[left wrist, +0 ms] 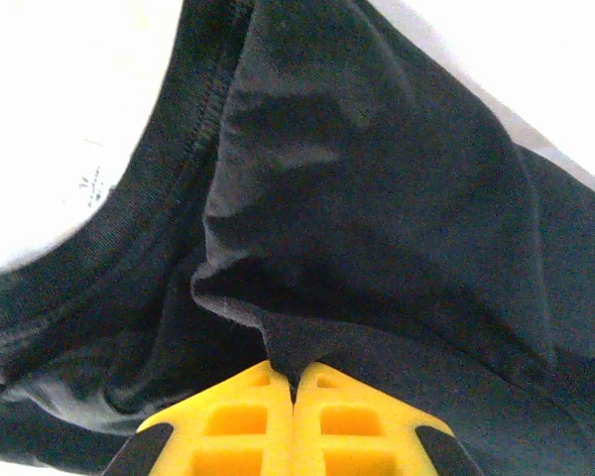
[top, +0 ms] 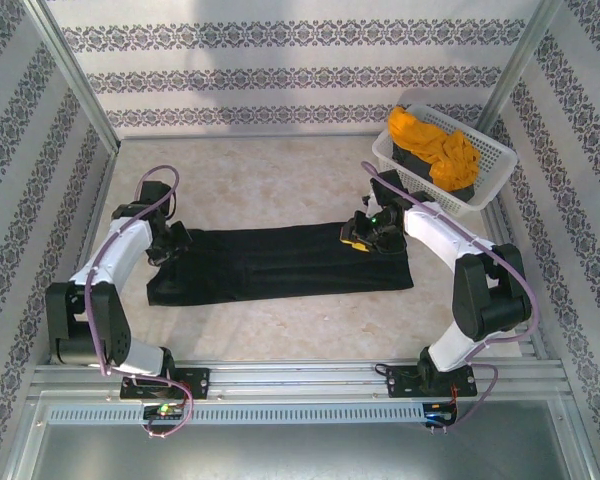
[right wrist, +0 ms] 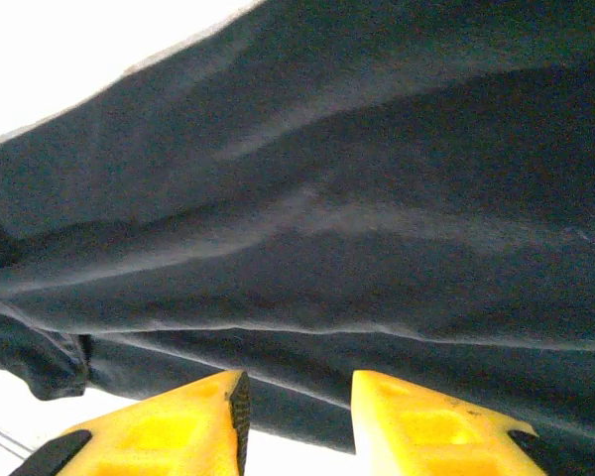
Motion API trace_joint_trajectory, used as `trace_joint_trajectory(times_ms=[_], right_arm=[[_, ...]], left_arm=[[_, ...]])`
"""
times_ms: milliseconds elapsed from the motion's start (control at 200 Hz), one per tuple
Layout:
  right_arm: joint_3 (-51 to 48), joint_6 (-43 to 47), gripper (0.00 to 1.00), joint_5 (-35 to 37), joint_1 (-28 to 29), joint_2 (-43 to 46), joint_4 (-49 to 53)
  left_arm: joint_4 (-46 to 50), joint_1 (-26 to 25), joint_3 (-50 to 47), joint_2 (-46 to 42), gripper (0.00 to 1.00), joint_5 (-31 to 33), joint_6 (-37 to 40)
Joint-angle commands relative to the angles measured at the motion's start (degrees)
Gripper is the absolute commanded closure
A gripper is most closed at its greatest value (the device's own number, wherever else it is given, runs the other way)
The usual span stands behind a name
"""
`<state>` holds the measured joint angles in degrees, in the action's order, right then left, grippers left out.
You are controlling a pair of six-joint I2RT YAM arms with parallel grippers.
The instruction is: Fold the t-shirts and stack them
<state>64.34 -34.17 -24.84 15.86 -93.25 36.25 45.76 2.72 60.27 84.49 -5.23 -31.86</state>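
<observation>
A large black t-shirt [top: 280,262] lies on the table as a long band folded lengthwise. My left gripper [top: 170,243] is at its left end, shut on a pinch of the black fabric [left wrist: 377,198]; the jaws [left wrist: 296,382] meet with cloth between them, beside the collar [left wrist: 169,169]. At the shirt's right end, my right gripper [top: 358,238] stands open just over the cloth [right wrist: 377,198], its fingers [right wrist: 299,397] apart at the shirt's edge with nothing clamped. An orange-yellow t-shirt [top: 435,140] is heaped on a dark grey one [top: 458,190] in the basket.
The white lattice basket [top: 485,185] stands at the back right corner, close behind my right arm. Patterned walls and metal posts enclose the table [top: 260,180] on three sides. A metal rail runs along the near edge by the arm bases.
</observation>
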Motion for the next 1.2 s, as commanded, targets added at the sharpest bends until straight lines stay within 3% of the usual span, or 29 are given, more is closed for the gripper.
trace_joint_trajectory(times_ms=[0,325,485,610,714,909,1194], right_arm=[[-2.6,0.2,0.66,3.2,-0.3,1.8,-0.4],[-8.0,-1.8,0.68,9.0,-4.1,3.2,-2.1],[-6.7,-1.1,0.69,10.5,-5.6,3.9,-1.2],[-5.6,-0.4,0.7,10.9,-6.3,3.2,-0.8],[-4.5,0.6,0.71,11.2,-6.9,1.5,-0.7],[0.4,4.1,0.74,12.5,-7.7,-4.7,0.8],[7.0,6.7,0.76,15.9,-8.2,-14.8,4.2]], left_arm=[[-1.9,1.1,2.0,2.9,1.0,3.2,3.5],[-7.8,1.3,5.0,14.3,0.99,7.4,7.5],[-8.2,1.3,5.9,15.3,0.79,13.0,8.2],[-7.0,1.1,5.6,10.5,0.62,15.8,5.7],[-4.0,0.4,4.3,4.6,0.63,16.0,1.4],[-5.9,-3.6,-3.1,-0.8,0.72,3.4,-13.8],[-15.7,-8.7,-5.3,9.6,0.75,-0.3,-28.1]])
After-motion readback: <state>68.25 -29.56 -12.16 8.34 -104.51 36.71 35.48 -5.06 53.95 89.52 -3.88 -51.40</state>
